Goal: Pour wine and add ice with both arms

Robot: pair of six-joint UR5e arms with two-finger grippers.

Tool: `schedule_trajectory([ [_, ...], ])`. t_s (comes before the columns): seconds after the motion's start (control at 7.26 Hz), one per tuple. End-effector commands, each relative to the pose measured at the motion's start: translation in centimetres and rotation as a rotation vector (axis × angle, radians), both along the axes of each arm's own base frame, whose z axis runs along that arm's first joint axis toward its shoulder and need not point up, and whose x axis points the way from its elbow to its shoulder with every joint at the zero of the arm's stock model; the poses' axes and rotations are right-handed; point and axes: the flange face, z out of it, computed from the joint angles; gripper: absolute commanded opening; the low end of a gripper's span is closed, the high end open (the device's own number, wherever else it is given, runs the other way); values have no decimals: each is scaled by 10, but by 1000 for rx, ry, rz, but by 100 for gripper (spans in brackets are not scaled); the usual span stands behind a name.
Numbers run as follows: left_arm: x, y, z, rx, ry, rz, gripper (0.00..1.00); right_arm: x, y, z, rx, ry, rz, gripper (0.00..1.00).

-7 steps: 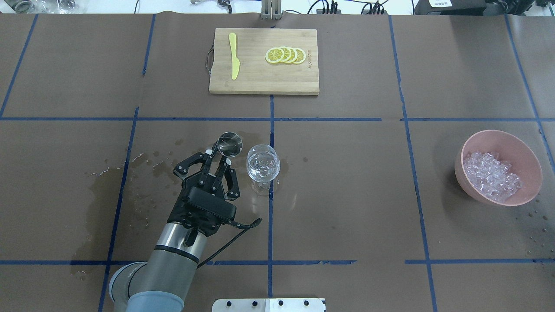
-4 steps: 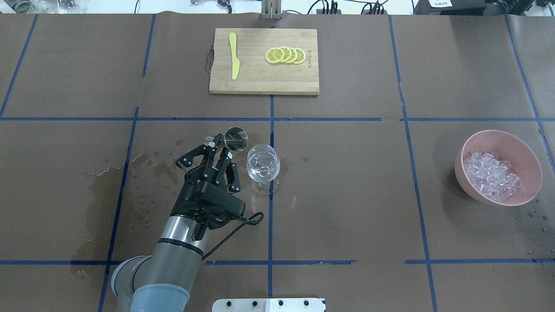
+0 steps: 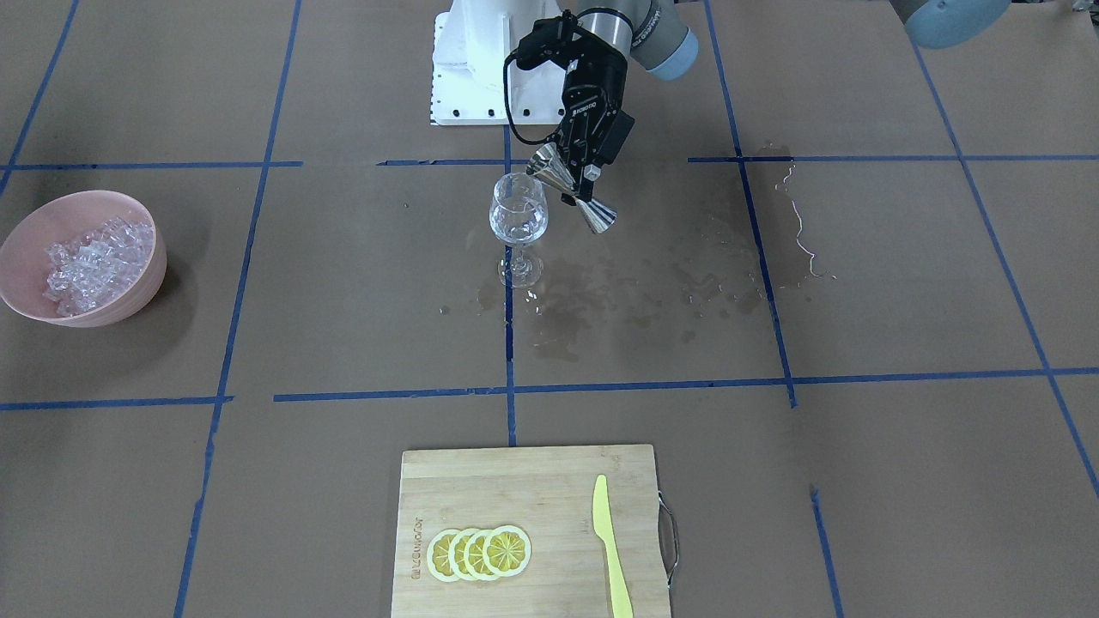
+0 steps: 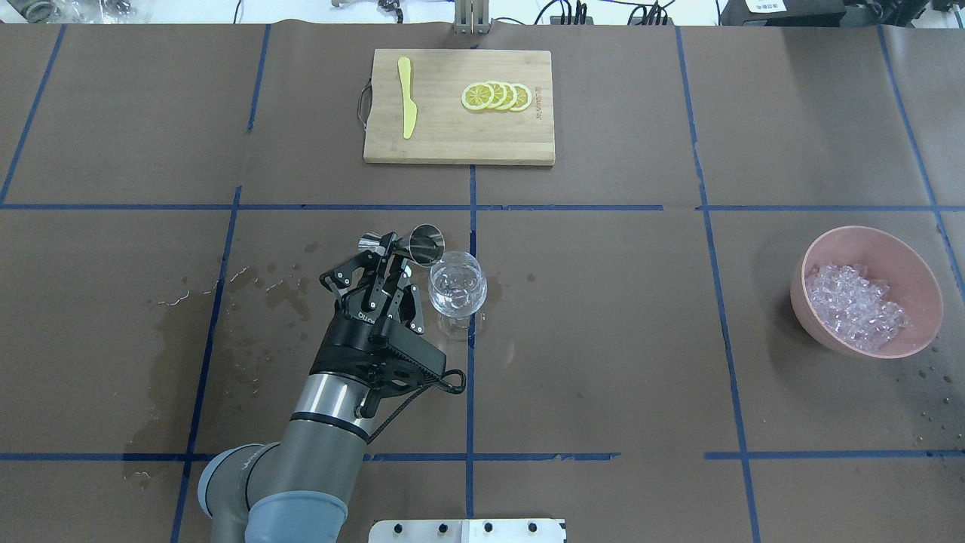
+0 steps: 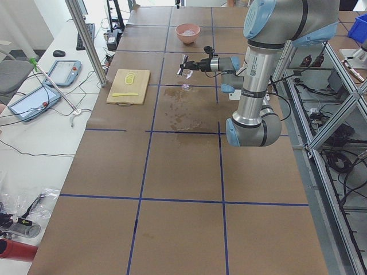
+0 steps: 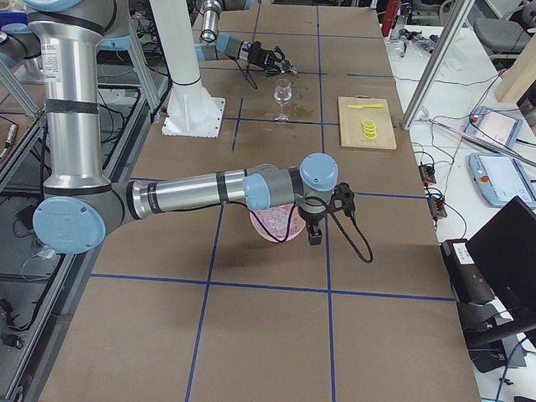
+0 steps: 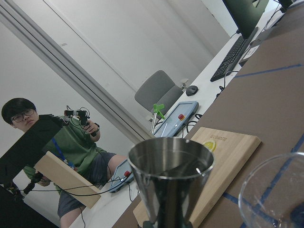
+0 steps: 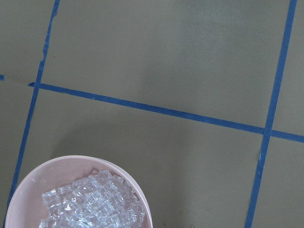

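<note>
My left gripper point(image 4: 393, 255) is shut on a steel jigger point(image 4: 420, 244) and holds it tilted, its mouth close to the rim of the wine glass point(image 4: 457, 289). The front view shows the same: gripper point(image 3: 577, 178), jigger point(image 3: 573, 194), glass point(image 3: 518, 216). In the left wrist view the jigger point(image 7: 170, 176) fills the middle and the glass rim point(image 7: 266, 192) is at the lower right. I cannot make out the wine. Ice point(image 4: 856, 305) fills a pink bowl point(image 4: 916, 268). My right gripper point(image 6: 313, 231) shows only in the exterior right view, beside the bowl; it is open.
A bamboo cutting board point(image 4: 452, 143) with lemon slices point(image 4: 497, 96) and a yellow knife point(image 4: 408, 98) lies at the far side. Wet patches point(image 4: 249, 302) darken the paper left of the glass. The white base plate point(image 4: 467, 530) is at the near edge.
My left gripper has moved slightly right towards the glass and rolled a little, tipping the already tilted jigger slightly further, with the mouth at the glass rim. The glass and bowl have not moved.
</note>
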Motion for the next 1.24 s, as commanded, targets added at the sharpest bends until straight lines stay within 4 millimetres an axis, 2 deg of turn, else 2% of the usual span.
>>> schedule_trajectory([
  [0.0,5,0,-6,11,-70,1,0,0,1,1,-4,1,0,100],
  [1.1,6,-4,-4,61,-301,-6,0,0,0,3,-8,1,1,100],
])
